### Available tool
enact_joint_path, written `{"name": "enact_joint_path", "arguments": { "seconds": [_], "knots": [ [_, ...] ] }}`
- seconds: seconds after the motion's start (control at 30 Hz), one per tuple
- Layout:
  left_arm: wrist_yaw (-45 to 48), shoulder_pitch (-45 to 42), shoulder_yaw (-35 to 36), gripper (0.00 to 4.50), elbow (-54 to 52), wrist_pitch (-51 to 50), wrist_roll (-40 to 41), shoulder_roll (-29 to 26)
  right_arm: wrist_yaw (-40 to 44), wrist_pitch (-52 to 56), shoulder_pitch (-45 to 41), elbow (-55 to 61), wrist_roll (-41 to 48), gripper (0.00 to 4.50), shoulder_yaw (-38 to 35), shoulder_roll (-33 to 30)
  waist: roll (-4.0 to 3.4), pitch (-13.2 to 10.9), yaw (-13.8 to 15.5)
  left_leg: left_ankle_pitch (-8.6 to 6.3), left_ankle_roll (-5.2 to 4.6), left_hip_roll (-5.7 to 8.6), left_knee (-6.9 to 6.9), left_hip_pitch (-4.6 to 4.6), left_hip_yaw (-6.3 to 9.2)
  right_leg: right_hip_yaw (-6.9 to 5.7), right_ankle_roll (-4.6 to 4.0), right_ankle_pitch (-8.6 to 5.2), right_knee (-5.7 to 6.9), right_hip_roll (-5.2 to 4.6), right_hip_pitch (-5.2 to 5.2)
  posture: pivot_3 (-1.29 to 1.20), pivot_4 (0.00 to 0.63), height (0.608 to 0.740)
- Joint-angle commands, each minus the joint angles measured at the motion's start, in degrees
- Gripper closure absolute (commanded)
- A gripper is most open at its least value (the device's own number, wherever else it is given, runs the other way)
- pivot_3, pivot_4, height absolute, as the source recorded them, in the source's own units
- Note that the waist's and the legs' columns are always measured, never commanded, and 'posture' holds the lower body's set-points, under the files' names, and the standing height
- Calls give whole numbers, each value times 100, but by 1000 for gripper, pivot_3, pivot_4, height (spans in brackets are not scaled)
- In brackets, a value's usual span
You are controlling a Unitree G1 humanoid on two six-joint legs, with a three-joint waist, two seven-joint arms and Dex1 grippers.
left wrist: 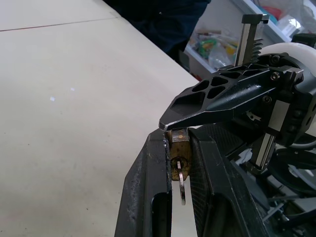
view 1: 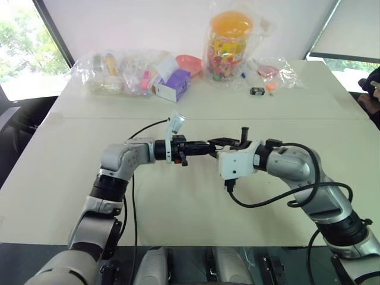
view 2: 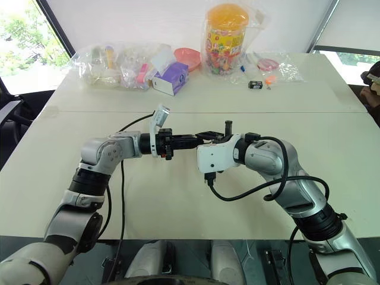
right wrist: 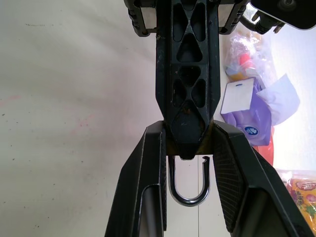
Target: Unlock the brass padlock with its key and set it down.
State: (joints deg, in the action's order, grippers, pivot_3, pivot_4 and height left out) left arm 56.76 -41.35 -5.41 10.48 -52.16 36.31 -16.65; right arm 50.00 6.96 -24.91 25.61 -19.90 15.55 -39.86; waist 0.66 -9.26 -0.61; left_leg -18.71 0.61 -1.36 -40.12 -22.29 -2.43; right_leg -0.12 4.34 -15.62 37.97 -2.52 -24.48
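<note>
The wide white surface (view 1: 196, 202) carries a row of clutter along its far edge: clear plastic bags (view 1: 119, 72) stuffed with small items, a purple box (view 1: 173, 85), a pink bowl (view 1: 189, 62) and a tall clear jar (view 1: 228, 44) with an orange lid, packed with bright sweets. Above mid-surface the left gripper (view 1: 209, 146) and right gripper (view 1: 212, 142) meet tip to tip, and from the head views what they pinch is hidden. The left wrist view shows it: the brass padlock (left wrist: 178, 150) clamped between the left jaws, the key (left wrist: 182, 186) standing in its keyhole. The right wrist view adds the silvery shackle (right wrist: 188, 185), one end sprung free, with the right jaws narrow on the lock's brass body.
</note>
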Motion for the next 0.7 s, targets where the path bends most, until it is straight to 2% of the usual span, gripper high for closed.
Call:
{"name": "enact_joint_path", "arguments": {
  "seconds": [0.03, 0.2, 0.43, 0.47, 0.63, 0.7],
  "knots": [
    [-77, -214, 283, 4424, 133, 86, -41, -190, 6, -134, -15, 245, 72, 3772, -77, -25, 0, 0, 0, 0, 0, 0, 0, 0, 0, 0, 0, 0, 0, 0, 0, 0, 150, 740],
    [26, -226, 272, 4424, 143, 75, -34, -293, 74, -44, 22, 226, 156, 3772, -79, -33, 0, 0, 2, 0, 0, 0, 0, 0, 0, 0, 0, 0, 0, 0, 0, 0, 150, 740],
    [272, -155, 112, 4500, -21, 35, -3, -439, 204, 111, 60, 242, 402, 282, -177, -67, 0, 0, -2, 0, 0, -1, 1, 1, 1, 0, 0, 0, 0, 1, 0, 0, 150, 740],
    [318, -143, 90, 4500, -36, 35, -9, -464, 223, 147, 73, 250, 421, 64, -195, -85, 0, 0, 9, 0, 0, 0, 0, 0, 0, 0, 0, 0, 0, 0, 0, 0, 150, 740],
    [689, -126, -32, 4500, -75, 124, -35, -639, 453, 1209, 247, 525, 1324, 64, -649, 59, 0, 0, 6, 0, -1, 2, 0, -1, 1, 0, 0, 0, -1, -2, 1, 0, 150, 740],
    [849, -123, -115, 4500, -90, 241, -99, -710, 543, 1793, 213, 686, 1879, 558, -890, 173, 0, 0, 5, 0, -1, 1, 0, 0, 1, 0, 0, 0, 0, -2, 1, 0, 150, 740]
  ]
}}
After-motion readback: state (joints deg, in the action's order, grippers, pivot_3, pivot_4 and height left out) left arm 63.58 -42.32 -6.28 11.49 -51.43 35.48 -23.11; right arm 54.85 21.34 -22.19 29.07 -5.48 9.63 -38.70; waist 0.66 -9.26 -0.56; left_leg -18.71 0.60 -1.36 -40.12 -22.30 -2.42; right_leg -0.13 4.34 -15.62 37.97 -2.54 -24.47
